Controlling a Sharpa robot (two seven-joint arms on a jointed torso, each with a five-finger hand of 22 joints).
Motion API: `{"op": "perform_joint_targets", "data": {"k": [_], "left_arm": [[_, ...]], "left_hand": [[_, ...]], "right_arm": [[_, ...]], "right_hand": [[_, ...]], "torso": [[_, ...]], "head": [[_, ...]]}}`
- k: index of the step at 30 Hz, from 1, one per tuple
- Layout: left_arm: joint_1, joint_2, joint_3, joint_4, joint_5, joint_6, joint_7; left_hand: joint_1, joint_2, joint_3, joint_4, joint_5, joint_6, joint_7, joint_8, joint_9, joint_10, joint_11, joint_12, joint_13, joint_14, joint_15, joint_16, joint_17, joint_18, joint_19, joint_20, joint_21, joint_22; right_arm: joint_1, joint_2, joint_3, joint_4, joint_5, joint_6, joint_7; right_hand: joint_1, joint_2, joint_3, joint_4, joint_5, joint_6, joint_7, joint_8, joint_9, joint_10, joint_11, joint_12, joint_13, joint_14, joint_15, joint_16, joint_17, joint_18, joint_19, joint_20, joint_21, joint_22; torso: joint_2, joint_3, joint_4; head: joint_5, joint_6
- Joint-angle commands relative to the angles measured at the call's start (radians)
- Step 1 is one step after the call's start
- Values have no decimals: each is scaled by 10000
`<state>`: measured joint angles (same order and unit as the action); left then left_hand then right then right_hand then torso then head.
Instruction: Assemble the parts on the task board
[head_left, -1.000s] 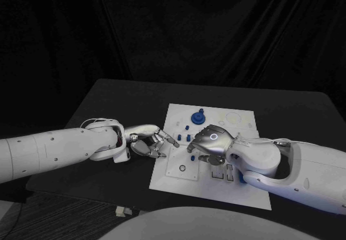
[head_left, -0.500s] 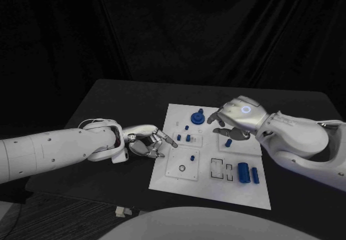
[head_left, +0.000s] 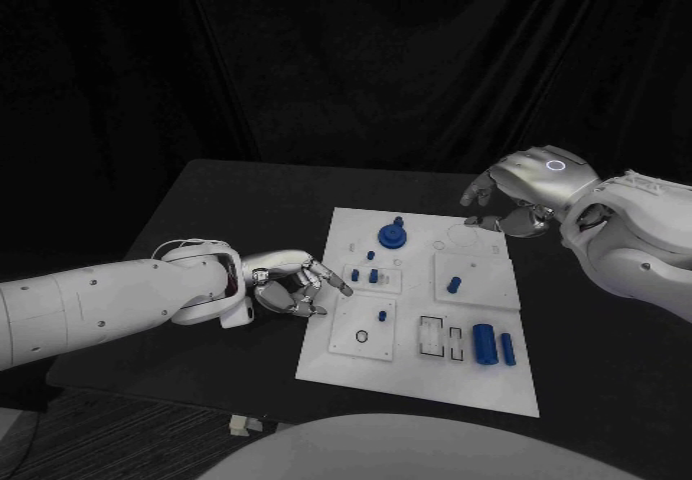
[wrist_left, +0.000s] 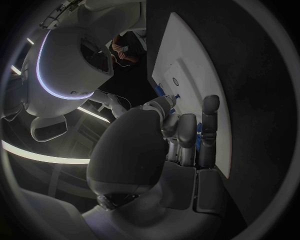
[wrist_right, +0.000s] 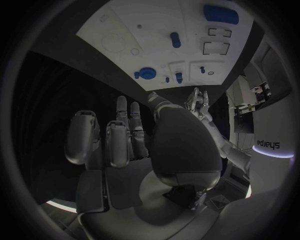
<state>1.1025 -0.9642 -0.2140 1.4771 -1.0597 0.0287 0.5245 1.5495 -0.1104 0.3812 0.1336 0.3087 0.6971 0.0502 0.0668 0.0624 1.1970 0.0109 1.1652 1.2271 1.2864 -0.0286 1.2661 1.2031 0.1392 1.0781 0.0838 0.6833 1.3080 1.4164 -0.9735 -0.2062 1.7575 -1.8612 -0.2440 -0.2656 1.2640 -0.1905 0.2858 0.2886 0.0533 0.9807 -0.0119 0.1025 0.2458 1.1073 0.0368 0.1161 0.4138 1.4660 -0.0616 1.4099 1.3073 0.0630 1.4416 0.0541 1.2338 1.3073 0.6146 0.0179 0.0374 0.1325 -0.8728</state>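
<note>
The white task board (head_left: 418, 375) lies in the middle of the black table. On it are a round blue part (head_left: 392, 236) at the back, small blue pegs (head_left: 374, 275) near its left side, a short blue piece (head_left: 454, 285) in the right panel and two blue cylinders (head_left: 493, 344) at the front right. My left hand (head_left: 296, 283) hovers over the board's left edge, fingers loosely bent, one finger reaching over the edge; it holds nothing. My right hand (head_left: 526, 190) hangs above the board's back right corner, fingers spread downward and empty. The right wrist view looks down on the board (wrist_right: 125, 25) and the round part (wrist_right: 147, 73).
One small dark ring sits in the front left panel, beside rectangular slots (head_left: 434, 336). Bare black table (head_left: 231, 200) surrounds the board. In the left wrist view my left hand (wrist_left: 181, 140) hovers over the board's edge (wrist_left: 187, 65).
My right hand has swung from above the board's middle to the back right, uncovering the short blue piece and the two cylinders. The left hand has barely moved.
</note>
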Motion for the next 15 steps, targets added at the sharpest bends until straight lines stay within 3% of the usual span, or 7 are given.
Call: {"op": "perform_joint_targets", "data": {"k": [1,6,15], "left_arm": [[-11,3,7,45,53,-45,168],[-11,-6,7,76,53,-62,175],[-11,-34,7,102,53,-80,176]], "left_hand": [[-78,33,7,-30,42,41,3,49,11,63,8,21,11,16,-25,20,3,181,17,-31,32,552],[-80,36,10,-32,44,32,1,49,10,58,8,14,5,18,-25,22,5,181,18,-32,33,552],[-80,36,10,-32,44,32,1,49,10,58,8,14,5,18,-25,22,5,181,18,-32,33,552]], "right_arm": [[4,2,4,-155,527,1131,-522],[-131,10,2,-286,984,1471,-551],[-754,80,1,-317,1351,1714,-395]], "right_hand": [[-43,0,-95,-18,-14,37,-28,-16,-38,-194,-22,-116,-78,653,42,-107,1033,90,-90,6,-128,1611],[48,-15,-126,-43,-4,-38,12,-83,-104,-360,26,-207,-178,620,60,-201,931,112,-135,14,-275,1577],[222,-58,-180,-54,-18,-92,208,-150,-205,-555,83,-328,-344,558,107,-376,742,140,-200,49,-479,1535]], "torso": [[16,6,2],[12,3,6],[7,4,0]], "head": [[-23,2],[-6,2],[23,2]]}}
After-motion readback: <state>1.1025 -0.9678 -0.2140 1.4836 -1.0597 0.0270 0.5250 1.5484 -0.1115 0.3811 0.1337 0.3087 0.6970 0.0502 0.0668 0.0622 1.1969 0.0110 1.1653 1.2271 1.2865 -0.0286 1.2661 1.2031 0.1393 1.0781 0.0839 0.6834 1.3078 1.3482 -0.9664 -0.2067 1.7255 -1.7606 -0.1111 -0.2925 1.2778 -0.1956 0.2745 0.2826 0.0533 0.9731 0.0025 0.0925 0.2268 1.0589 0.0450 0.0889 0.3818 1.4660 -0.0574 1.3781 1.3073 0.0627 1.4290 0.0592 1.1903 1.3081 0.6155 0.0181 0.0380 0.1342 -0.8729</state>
